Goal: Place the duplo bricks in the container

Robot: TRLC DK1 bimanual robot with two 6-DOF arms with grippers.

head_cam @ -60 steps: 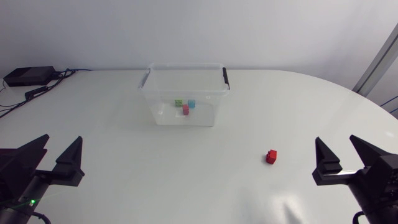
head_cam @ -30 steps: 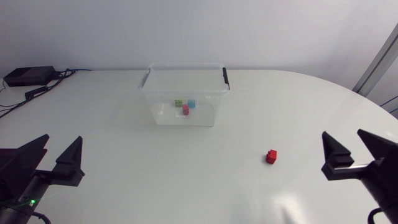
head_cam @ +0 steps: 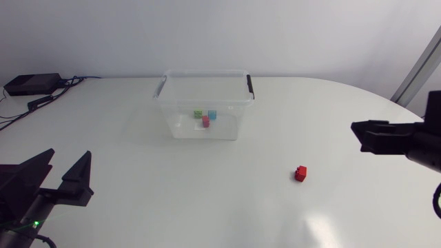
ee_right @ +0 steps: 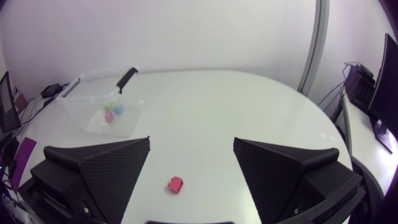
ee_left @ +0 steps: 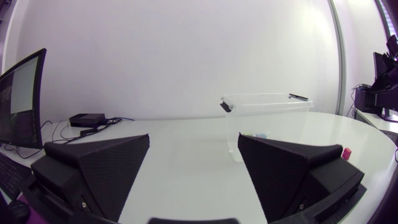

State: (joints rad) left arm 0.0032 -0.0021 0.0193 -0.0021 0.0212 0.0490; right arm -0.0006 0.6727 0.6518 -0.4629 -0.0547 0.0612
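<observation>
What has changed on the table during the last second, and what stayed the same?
The right gripper, open and empty, moved from the table's near right corner farther along its right side and turned toward the middle; the red brick now lies ahead of it. Nothing was taken or released. The left gripper, the red brick, the container and the three bricks inside it stayed in place.

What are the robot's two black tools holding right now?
Nothing. The left tool and the right tool are both open and empty. The red brick lies on the table, apart from both tools.
</observation>
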